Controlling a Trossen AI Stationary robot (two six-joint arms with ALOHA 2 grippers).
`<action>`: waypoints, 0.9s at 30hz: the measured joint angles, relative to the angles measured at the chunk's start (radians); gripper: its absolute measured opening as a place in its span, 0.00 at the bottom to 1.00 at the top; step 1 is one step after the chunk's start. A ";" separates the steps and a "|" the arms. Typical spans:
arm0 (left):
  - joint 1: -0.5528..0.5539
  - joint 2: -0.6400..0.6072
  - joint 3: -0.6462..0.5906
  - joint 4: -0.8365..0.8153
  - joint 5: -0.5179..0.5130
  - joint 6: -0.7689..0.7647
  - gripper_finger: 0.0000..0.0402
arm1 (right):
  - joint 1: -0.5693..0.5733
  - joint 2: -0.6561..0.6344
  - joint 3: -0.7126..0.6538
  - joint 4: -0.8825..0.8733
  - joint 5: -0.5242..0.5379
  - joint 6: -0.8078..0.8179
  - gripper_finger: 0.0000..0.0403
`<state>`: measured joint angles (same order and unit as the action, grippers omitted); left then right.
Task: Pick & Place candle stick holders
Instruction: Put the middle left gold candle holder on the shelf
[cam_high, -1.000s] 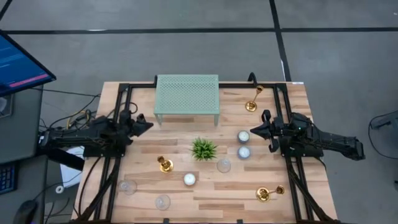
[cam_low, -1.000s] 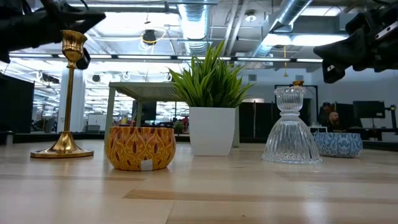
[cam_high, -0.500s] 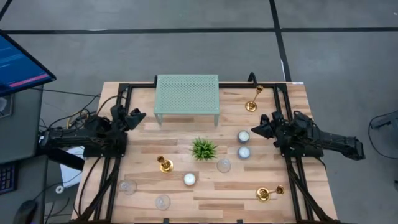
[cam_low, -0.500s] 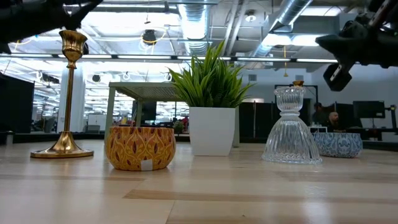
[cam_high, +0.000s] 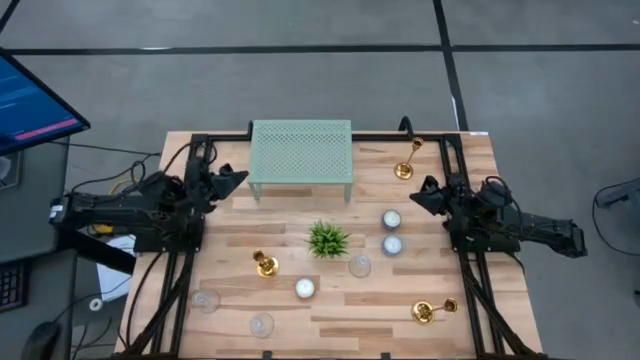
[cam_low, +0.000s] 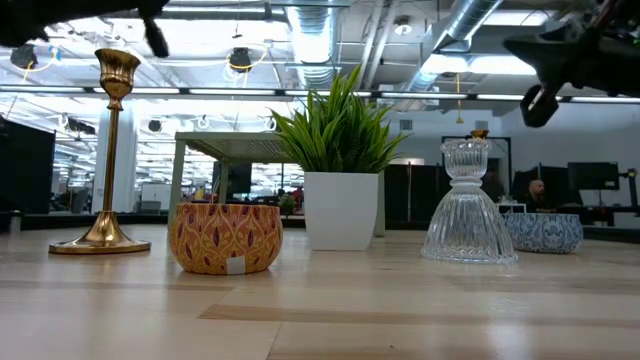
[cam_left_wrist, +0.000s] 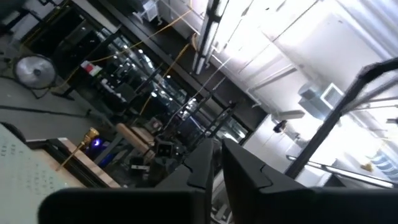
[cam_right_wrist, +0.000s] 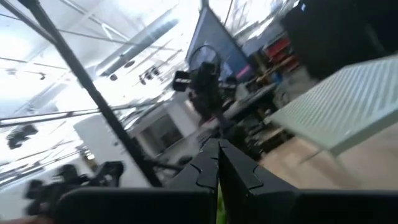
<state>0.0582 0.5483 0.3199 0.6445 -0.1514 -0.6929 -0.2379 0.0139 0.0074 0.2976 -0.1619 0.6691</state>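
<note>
Three gold candle stick holders show in the high view. One (cam_high: 265, 264) stands on its round base left of the plant, and also shows at the left of the low view (cam_low: 112, 150). One (cam_high: 405, 160) stands near the far right corner and shows far off in the left wrist view (cam_left_wrist: 79, 148). One (cam_high: 432, 311) stands on its round base near the right front. My left gripper (cam_high: 238, 178) is shut and empty, raised beside the green rack's left end. My right gripper (cam_high: 420, 191) is shut and empty, raised at the right, between the two right-hand holders.
A green perforated rack (cam_high: 300, 152) stands at the far middle. A small potted plant (cam_high: 327, 239) is at the centre. White tealights (cam_high: 391, 219) and clear glass cups (cam_high: 261, 324) are scattered over the near half. A yellow patterned cup (cam_low: 225, 238) stands by the left holder.
Both grippers have risen and gone a little toward the far edge, tipping upward; in the low view they have moved up toward the picture's top. Nothing on the table has moved.
</note>
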 joint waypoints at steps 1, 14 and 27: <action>0.000 0.033 0.028 0.001 -0.002 0.006 0.11 | 0.000 0.000 0.000 0.011 0.014 -0.015 0.00; -0.001 0.283 0.331 0.003 0.231 0.253 0.36 | 0.000 -0.001 0.037 0.064 0.082 -0.083 0.07; -0.001 0.311 0.520 -0.477 0.262 0.323 0.54 | 0.000 -0.001 0.157 0.046 0.085 -0.245 0.24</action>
<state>0.0570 0.8597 0.8397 0.1678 0.1104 -0.3702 -0.2379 0.0128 0.1644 0.3435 -0.0769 0.4238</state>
